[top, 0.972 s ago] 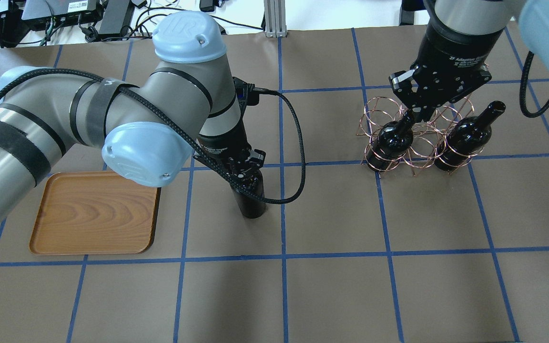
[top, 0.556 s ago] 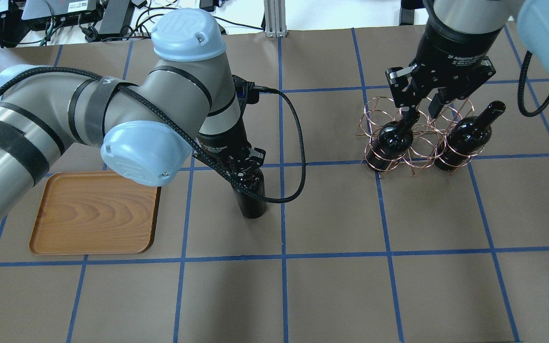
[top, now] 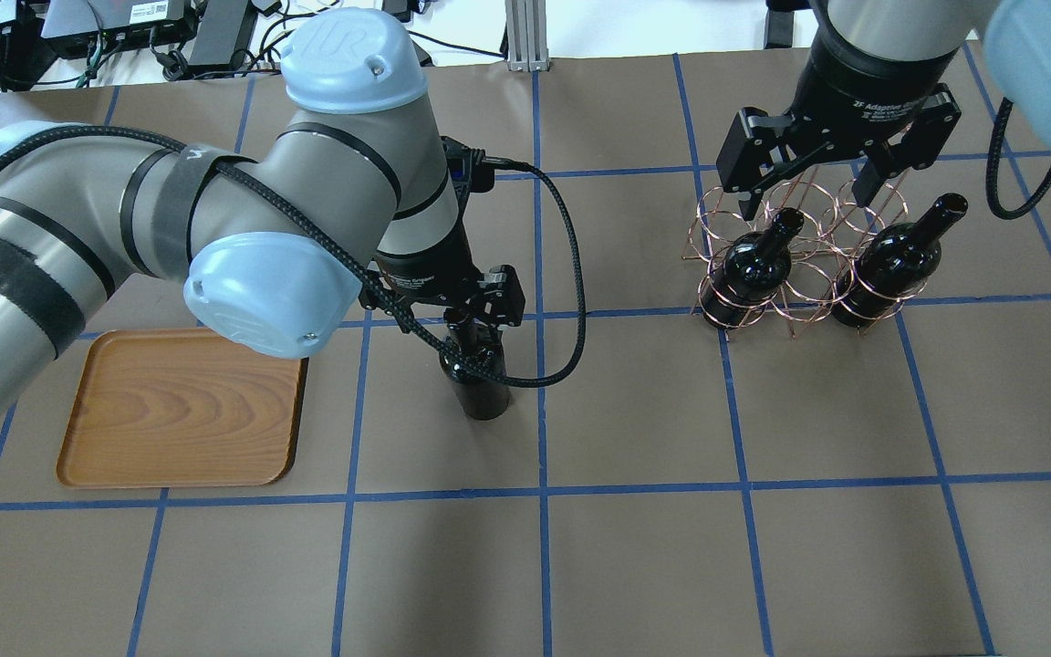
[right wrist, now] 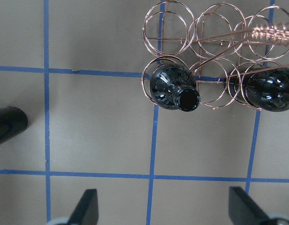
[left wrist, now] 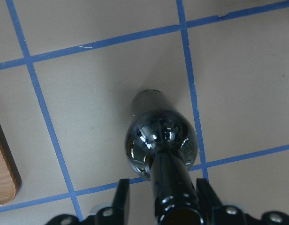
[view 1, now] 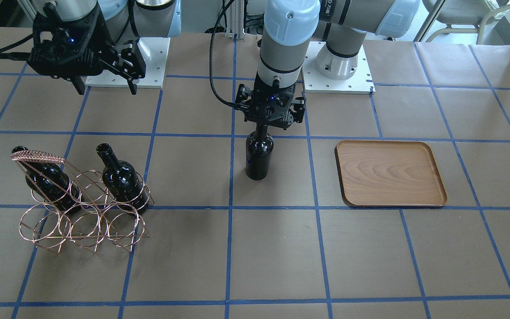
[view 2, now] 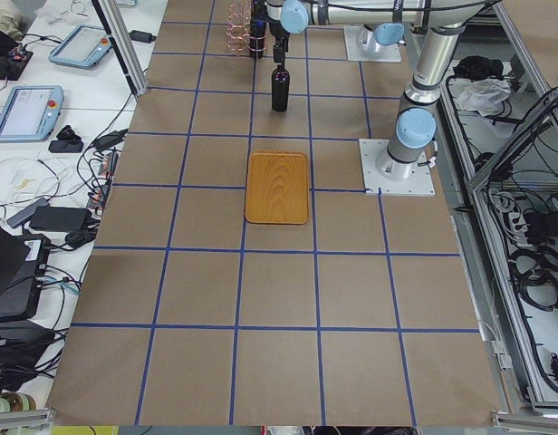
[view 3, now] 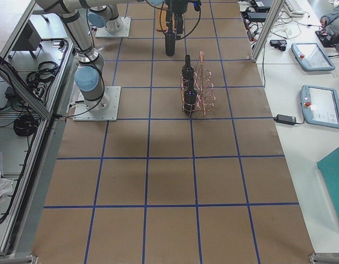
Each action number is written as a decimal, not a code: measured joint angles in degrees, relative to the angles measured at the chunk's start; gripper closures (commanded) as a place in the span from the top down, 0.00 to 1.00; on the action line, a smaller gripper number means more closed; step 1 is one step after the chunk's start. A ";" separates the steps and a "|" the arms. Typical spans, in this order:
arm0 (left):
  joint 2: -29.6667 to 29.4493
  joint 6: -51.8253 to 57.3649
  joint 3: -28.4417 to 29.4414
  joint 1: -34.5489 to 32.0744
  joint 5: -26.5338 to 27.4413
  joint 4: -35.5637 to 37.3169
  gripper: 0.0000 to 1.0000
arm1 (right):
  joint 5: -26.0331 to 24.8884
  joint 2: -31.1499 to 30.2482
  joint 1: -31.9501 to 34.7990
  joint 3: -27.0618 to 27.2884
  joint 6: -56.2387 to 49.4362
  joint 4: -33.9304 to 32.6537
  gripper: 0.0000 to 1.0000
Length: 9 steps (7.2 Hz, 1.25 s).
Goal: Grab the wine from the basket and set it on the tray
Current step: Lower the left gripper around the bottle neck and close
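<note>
One wine bottle point(top: 480, 392) stands upright on the table between the tray and the basket; it also shows in the front view point(view 1: 259, 155) and the left wrist view point(left wrist: 158, 136). My left gripper point(top: 462, 319) is open, its fingers point(left wrist: 123, 197) on either side of the bottle's neck with a gap. The wooden tray point(top: 179, 411) lies bare to its left. The copper wire basket point(top: 804, 292) holds two bottles point(top: 749, 269) point(top: 890, 265). My right gripper point(top: 804, 196) hangs wide open above the basket point(right wrist: 215, 28), holding nothing.
Blue tape lines grid the brown table. Cables and devices point(top: 124, 27) lie beyond the far edge, with a metal post point(top: 525, 36). The arms' white base plates point(view 1: 339, 66) sit at the robot's side. My left arm's black cable point(top: 571, 274) loops beside the standing bottle.
My right gripper has opened wide. My left gripper has spread its fingers at the standing bottle's neck and risen slightly. No bottle has moved.
</note>
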 measured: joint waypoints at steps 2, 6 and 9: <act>-0.50 0.03 0.04 0.07 0.03 1.44 0.67 | 0.01 -0.02 0.00 0.00 1.64 0.09 0.71; -0.65 0.07 0.05 0.11 0.01 1.92 0.61 | -0.08 -0.25 0.00 0.00 2.10 0.82 0.45; -0.68 0.10 0.05 0.12 0.09 1.93 0.16 | -0.07 -0.44 0.00 0.00 1.97 1.96 0.29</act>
